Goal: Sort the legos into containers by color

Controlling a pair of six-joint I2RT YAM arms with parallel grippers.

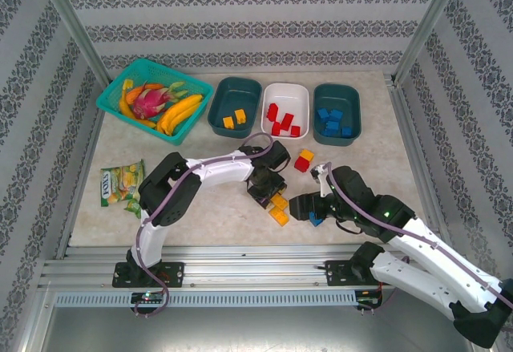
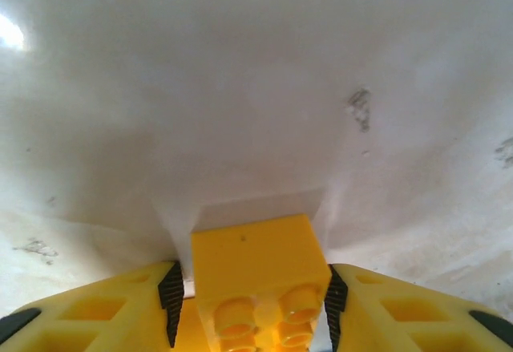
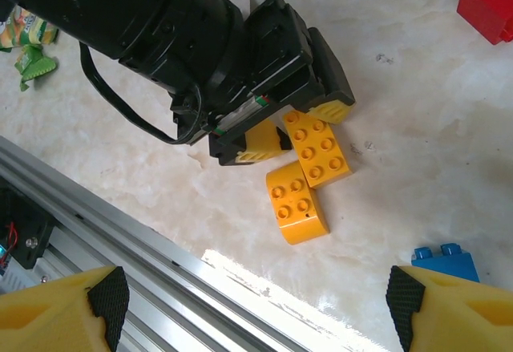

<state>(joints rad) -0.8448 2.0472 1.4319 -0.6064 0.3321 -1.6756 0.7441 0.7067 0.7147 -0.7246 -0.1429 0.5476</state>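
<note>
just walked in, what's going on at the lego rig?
Partway sorted: yellow legos in the left teal tub, red legos in the white tub, blue legos in the right teal tub. The left gripper has its jaws either side of a yellow brick; a firm grip isn't clear. A second yellow brick lies beside it. The right gripper hangs open near a blue brick. A red brick and a third yellow brick wait further back.
</note>
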